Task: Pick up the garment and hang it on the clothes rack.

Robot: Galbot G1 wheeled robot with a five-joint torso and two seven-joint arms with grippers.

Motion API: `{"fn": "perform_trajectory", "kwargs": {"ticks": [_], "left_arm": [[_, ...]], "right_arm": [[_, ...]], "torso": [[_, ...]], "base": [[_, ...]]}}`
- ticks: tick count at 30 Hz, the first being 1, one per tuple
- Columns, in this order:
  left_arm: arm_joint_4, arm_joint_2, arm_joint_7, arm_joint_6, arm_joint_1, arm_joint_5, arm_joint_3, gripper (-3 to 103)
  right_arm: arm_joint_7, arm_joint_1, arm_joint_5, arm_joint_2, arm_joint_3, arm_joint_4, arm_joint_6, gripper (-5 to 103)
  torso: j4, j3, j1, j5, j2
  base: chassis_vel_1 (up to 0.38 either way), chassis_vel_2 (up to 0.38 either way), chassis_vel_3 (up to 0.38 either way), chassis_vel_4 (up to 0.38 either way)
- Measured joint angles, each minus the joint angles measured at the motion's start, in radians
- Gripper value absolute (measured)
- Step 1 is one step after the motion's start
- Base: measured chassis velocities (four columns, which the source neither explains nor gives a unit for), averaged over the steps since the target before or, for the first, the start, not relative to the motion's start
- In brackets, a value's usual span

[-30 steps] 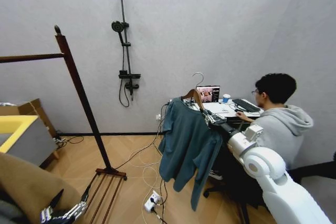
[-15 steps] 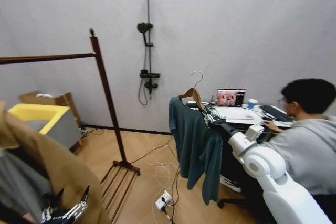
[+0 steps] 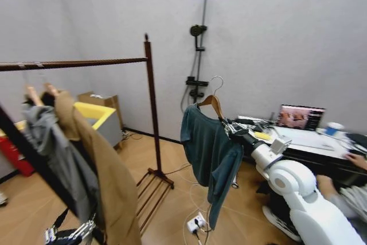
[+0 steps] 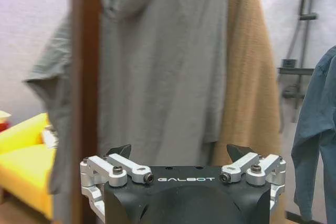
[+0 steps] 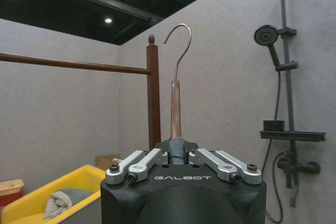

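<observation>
The dark teal garment (image 3: 207, 154) hangs on a wooden hanger (image 3: 210, 102) held up in mid-air, right of the clothes rack. My right gripper (image 3: 231, 128) is shut on the hanger's shoulder through the fabric. In the right wrist view the right gripper (image 5: 177, 152) clamps the hanger (image 5: 175, 109), and its metal hook (image 5: 179, 43) stands upright in front of the rack's post (image 5: 153, 92). The clothes rack (image 3: 151, 107) is dark brown, with its top bar (image 3: 74, 63) running left. My left gripper (image 3: 69, 234) hangs low at the left; seen in its wrist view, the left gripper (image 4: 179, 153) is open and holds nothing.
A grey hoodie (image 3: 56, 159) and a long tan coat (image 3: 110, 179) hang on the rack's left part. A yellow armchair (image 3: 96, 113) stands behind the rack. A power strip (image 3: 197, 222) with cables lies on the floor. A desk with a laptop (image 3: 299, 117) is at the right.
The whole head view has swung: the camera turned left, bringing the rack's bar, the hoodie and the coat into view. The garment stays in my right gripper.
</observation>
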Motion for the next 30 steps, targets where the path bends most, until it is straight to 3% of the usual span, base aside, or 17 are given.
{"fn": "perform_trajectory", "kwargs": {"ticks": [30], "left_arm": [[0.000,0.000,0.000,0.000,0.000,0.000,0.000,100]], "right_arm": [[-0.015,0.005,-0.034,-0.016,0.022,0.031,0.001,12]], "torso": [[-0.0004,0.000,0.000,0.0001,0.000]], "base": [[0.105,0.104,0.106,0.103]]}}
